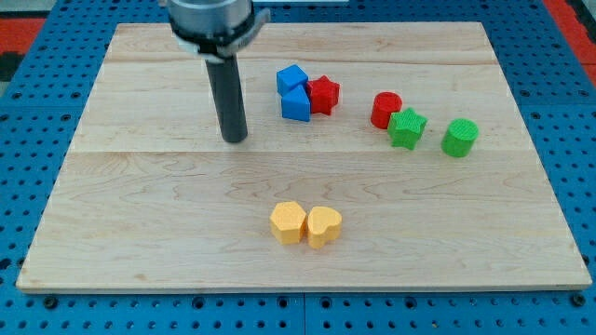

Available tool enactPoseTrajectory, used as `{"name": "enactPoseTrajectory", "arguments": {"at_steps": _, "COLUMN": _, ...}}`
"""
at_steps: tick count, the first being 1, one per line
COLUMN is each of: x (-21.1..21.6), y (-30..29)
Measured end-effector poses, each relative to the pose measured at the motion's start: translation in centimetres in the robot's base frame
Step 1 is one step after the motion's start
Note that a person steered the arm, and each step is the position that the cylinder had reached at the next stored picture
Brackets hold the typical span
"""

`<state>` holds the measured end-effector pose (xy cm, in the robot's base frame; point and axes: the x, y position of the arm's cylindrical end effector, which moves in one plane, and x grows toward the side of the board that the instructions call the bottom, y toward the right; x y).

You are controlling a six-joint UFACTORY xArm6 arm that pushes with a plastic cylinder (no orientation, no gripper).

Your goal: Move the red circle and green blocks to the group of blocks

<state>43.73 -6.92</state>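
Nearest the camera sit two yellow blocks, a yellow hexagon (288,222) touching a yellow heart (324,226) on its right, both toward the view's bottom from the red circle and to its left, on the wooden board (130,242).

Farther back lies the row I care about. With the red circle (385,110) as my landmark: the green star (407,128) touches it on the lower right, and the green cylinder (459,137) stands a little apart beyond the star, farther to the view's right. To the circle's left, across a small gap, is the group: a red star (323,94) pressed against two blue blocks (294,93), one stacked toward the view's top of the other; I cannot make out their shapes exactly.

My tip (235,140) rests on the board left of the blue blocks, on the far side of the group from the red circle, touching nothing. I have no jaws to spread or press together, only the rod.

What matters for the coming move, as I judge it: the red circle and both greens lie to my right, beyond the group, and must travel leftward. So I need to get round to the view's right of the green cylinder before pushing, passing below the row so I don't scatter the group.
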Motion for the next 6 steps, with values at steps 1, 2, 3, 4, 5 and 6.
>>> {"name": "enactPoseTrajectory", "arguments": {"at_steps": 1, "x": 2.2, "y": 8.5}}
{"name": "enactPoseTrajectory", "arguments": {"at_steps": 2, "x": 3.7, "y": 17.7}}
{"name": "enactPoseTrajectory", "arguments": {"at_steps": 3, "x": 2.0, "y": 21.4}}
{"name": "enactPoseTrajectory", "arguments": {"at_steps": 4, "x": 1.4, "y": 21.5}}
{"name": "enactPoseTrajectory", "arguments": {"at_steps": 5, "x": 0.3, "y": 22.0}}
{"name": "enactPoseTrajectory", "arguments": {"at_steps": 6, "x": -2.1, "y": 22.0}}
